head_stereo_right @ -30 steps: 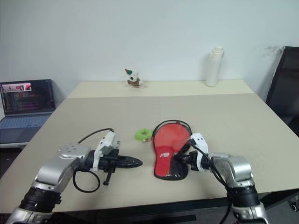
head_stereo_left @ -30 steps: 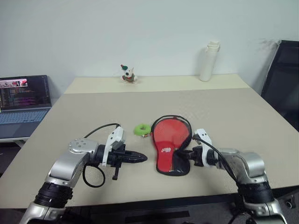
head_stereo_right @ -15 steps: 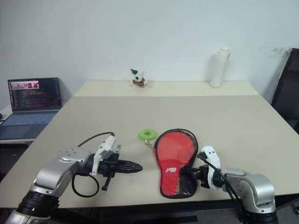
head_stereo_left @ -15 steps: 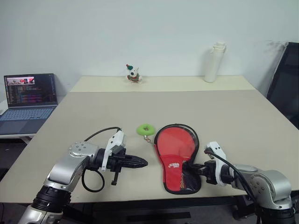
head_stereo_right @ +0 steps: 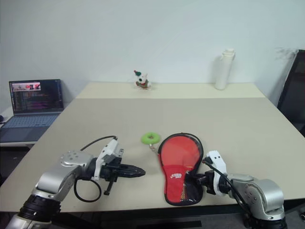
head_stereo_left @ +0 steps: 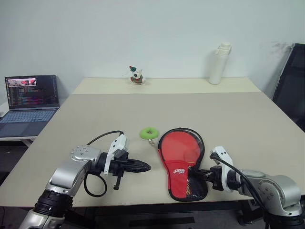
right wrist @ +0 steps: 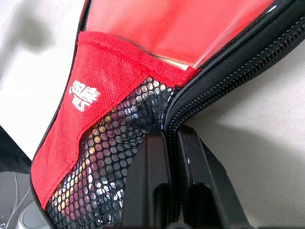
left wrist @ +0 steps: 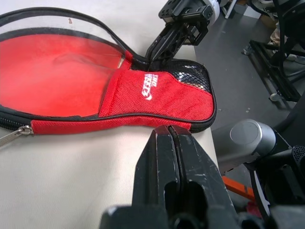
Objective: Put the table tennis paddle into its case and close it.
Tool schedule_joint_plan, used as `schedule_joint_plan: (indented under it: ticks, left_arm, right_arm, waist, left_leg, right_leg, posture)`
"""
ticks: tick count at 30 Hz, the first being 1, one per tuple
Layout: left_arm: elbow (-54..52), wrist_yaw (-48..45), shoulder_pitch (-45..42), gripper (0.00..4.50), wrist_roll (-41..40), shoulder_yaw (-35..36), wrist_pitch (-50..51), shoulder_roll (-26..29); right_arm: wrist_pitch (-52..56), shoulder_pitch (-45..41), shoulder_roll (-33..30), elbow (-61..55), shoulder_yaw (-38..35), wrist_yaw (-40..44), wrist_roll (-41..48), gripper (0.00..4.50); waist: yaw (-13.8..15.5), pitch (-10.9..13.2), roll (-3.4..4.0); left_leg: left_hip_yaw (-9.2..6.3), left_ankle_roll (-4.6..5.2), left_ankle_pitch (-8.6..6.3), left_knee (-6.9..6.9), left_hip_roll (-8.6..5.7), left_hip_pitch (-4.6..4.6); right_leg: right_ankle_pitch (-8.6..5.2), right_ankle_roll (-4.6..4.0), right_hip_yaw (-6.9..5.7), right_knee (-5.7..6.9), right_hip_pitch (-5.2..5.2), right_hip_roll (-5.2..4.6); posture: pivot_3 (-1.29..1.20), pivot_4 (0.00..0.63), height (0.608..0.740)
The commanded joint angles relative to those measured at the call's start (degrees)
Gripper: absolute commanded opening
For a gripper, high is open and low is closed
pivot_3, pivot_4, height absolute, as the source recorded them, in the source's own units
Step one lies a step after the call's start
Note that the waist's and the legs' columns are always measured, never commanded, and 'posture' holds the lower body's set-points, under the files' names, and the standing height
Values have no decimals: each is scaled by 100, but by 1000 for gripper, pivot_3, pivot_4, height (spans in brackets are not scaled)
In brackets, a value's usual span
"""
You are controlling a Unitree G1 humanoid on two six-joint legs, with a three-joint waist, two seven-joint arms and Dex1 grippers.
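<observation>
The case [head_stereo_left: 183, 162] lies flat on the table [head_stereo_left: 238, 119] near its front edge, red side up, with the white logo and black mesh pocket at the narrow end toward the robot and the round end pointing away. Through the clear window over the round part the red face of the table tennis paddle [left wrist: 52, 71] shows, tucked inside the case. The black zip edging runs round the rim, and along the right side it looks closed. The right gripper [right wrist: 169, 157] sits at the narrow end on that right side, its jaws clenched on the zip edge of the case beside the mesh. The left gripper [head_stereo_left: 140, 166] hovers over the table just to the left of the case, apart from it, pointing across toward it with its jaws pressed together on nothing. A small green ring tag [head_stereo_left: 149, 132] lies beside the round end, joined to it by a short link. Farther back stand a little toy figure [head_stereo_left: 136, 75] and a white bottle [head_stereo_left: 219, 63], and a laptop [head_stereo_left: 28, 98] sits open off to the left.
</observation>
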Motion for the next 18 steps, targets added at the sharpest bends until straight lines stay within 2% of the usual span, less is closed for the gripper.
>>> schedule_joint_plan:
  ticks: [1, 4, 8, 12, 18]
  left_arm:
    - [-54, 17, -8, 0, -37, 32, -105, -1]
    - [-11, 74, 20, 0, -25, 51, -136, -26]
    - [12, 249, 44, 0, -18, 86, -186, -122]
    - [153, 633, -5, 0, -80, 218, -75, -311]
    - [699, 1445, -324, 0, -98, 510, 249, -656]
  right_arm:
    - [131, 31, -79, 14, -167, -115, 41, 28]
    - [177, 21, -151, 5, -354, -159, 51, 846]
    - [448, 33, -181, -162, -751, -135, 252, 2170]
    - [503, 31, -507, -251, -1268, 41, 488, 3514]
    - [-93, -486, -840, 114, -1661, 1, 444, 3514]
  waist:
    - [0, 0, 0]
    - [0, 0, 0]
    - [5, 0, -1]
    - [23, 0, -1]
    - [-23, 0, -1]
  left_leg:
    - [0, 0, 0, 0, 0, 0]
    - [0, 0, 0, 1, -1, 0]
    - [-3, 0, 0, 3, -2, 1]
    - [-10, 0, 0, 6, -10, 0]
    - [-7, 0, 0, 5, -6, 4]
  right_leg:
    - [0, 0, -1, 0, 0, 0]
    - [0, 0, 0, 0, 2, -1]
    - [0, 0, 0, -2, 6, -4]
    - [0, 1, -1, -5, 13, -11]
    - [1, 2, -2, -2, 12, -6]
  posture:
    - [0, 150, 740]
    - [0, 150, 740]
    - [0, 150, 740]
    - [0, 150, 740]
    - [0, 150, 740]
